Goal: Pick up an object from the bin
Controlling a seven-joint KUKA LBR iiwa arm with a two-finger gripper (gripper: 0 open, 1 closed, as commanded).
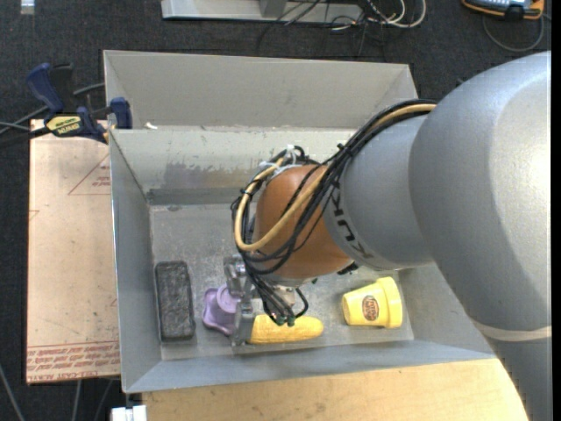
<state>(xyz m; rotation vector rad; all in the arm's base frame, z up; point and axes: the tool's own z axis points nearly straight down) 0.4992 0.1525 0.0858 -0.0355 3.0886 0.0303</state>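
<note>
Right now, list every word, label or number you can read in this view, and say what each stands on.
"KU": black letters on the grey arm; the rest cannot be made out.
Round red label on the yellow container: too small to read.
Dark grey block, purple thing, yellow cob-shaped thing: no text to be seen.

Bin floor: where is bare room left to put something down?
In the bin, bare floor lies at the back left, behind the grey block. The front is crowded: purple thing, gripper, yellow corn cob and yellow cup lie in a row.
</note>
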